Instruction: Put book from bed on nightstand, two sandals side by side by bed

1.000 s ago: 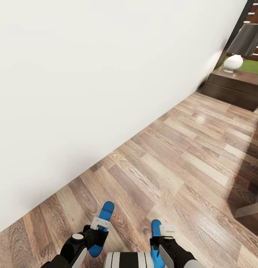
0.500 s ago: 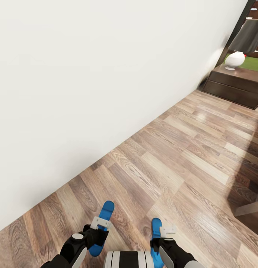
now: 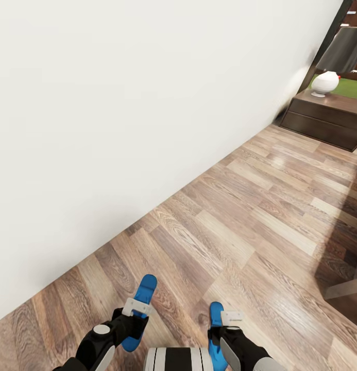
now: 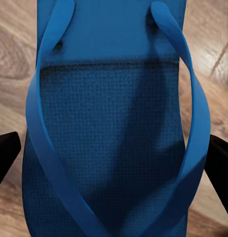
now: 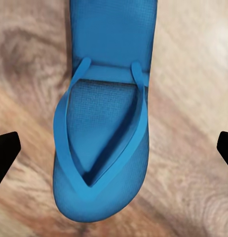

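Observation:
Two bright-blue sandals lie low in the head view over the wood-plank floor. The left sandal sits between the fingers of my left gripper. In the left wrist view this sandal is very close, and the gripper is shut on its two long edges. My right gripper hangs open above the right sandal. In the right wrist view that sandal lies flat on the planks, well apart from the gripper fingers. The book is out of view.
A white wall runs close along the left. A dark-brown nightstand with a white lamp stands at the far right corner. A dark wooden edge juts in at the right; I cannot tell if it is the bed.
The view swung slightly at first. My left arm has since moved forward a little, and the left sandal shifted with it. The right gripper and right sandal kept still.

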`<state>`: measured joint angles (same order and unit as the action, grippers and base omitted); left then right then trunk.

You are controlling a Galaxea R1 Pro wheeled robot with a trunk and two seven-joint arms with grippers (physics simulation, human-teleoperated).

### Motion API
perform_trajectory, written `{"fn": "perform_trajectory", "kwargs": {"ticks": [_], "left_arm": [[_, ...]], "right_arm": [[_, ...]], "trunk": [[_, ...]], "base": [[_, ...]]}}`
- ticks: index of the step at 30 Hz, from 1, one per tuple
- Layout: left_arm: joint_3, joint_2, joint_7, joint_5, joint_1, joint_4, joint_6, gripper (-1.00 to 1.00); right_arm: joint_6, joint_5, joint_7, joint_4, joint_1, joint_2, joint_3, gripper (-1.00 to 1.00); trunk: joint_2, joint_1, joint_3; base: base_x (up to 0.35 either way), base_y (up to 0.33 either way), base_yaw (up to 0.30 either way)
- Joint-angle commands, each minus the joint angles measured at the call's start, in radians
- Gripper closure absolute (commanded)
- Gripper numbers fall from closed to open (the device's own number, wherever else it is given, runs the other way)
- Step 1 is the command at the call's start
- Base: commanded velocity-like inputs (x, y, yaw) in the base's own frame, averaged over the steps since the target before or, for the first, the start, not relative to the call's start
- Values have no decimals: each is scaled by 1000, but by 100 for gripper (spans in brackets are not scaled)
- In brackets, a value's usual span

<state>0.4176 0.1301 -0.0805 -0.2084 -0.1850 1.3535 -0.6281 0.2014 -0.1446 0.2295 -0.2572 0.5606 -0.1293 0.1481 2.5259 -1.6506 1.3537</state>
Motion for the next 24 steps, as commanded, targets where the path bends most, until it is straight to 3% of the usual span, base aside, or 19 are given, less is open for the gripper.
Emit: {"fn": "perform_trajectory", "kwargs": {"ticks": [1, 7, 13, 24], "left_arm": [[2, 3, -8, -10, 5, 11, -4, 100], [-2, 8, -8, -10, 24, 68, -49, 100], [-4, 11, -8, -11, 37, 125, -95, 100], [-6, 17, -8, -10, 81, 187, -120, 100]], "right_arm": [[6, -10, 7, -2, 2, 0, 9, -100], [6, -10, 7, -2, 10, 0, 9, -100], [6, -9, 7, -1, 20, 0, 10, -100], [7, -9, 8, 1, 40, 0, 10, -100]], "trunk": [[0, 0, 1], [0, 0, 1], [2, -3, 24], [4, -7, 66]], "base": [[0, 0, 0], [0, 0, 0], [0, 0, 0], [0, 0, 0]]}}
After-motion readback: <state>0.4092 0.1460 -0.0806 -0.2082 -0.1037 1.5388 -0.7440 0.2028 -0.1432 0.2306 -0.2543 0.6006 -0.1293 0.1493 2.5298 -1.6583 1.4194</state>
